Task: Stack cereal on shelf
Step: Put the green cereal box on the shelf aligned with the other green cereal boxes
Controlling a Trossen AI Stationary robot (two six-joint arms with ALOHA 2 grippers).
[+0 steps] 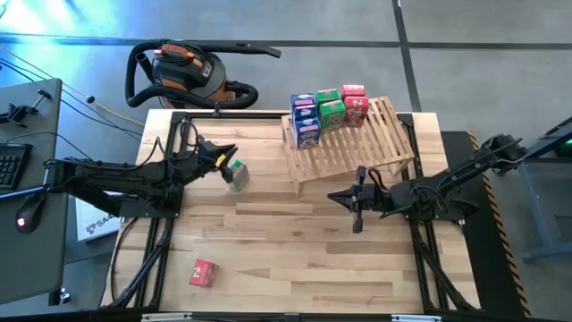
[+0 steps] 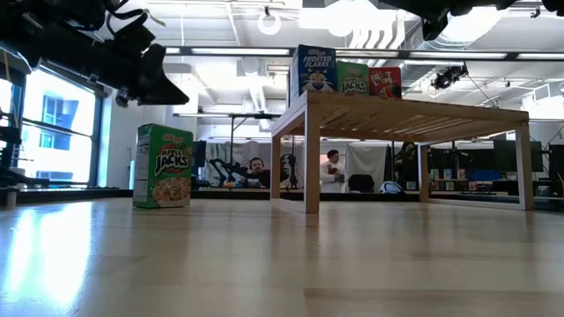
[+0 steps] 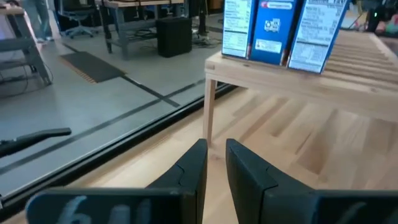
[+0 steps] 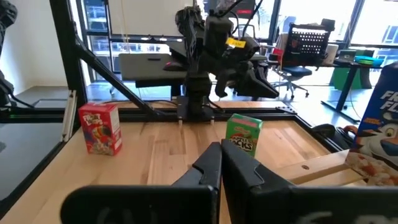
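Pale plank tabletop (image 1: 295, 241) under both my arms, with an open workshop behind it where people sit at desks, and a shop vacuum (image 1: 183, 72) on the floor past the far edge

My left gripper (image 1: 223, 157) hangs above the table just beside a green box (image 1: 237, 173) that stands upright on the planks; its fingers (image 3: 193, 171) are nearly together with only a thin gap, and nothing is between them. My right gripper (image 1: 344, 199) waits near the front edge of the shelf (image 1: 375, 143), fingers pressed together and empty. Several boxes, blue, green and red, already stand packed at the shelf's far left corner. A red box (image 1: 204, 273) lies near the front left of the table, well apart from everything

Risks, as I judge them: the green box is tall and light, so coming down with fingers this narrow would knock it over rather than grip it, and I'd have to spread them first. Carrying it across, the shelf's raised edge and leg lie on the route, and clipping the slats could topple the packed row. Setting it down too close to the neighbours could shove them off the back. The parked right arm also crowds the shelf's front
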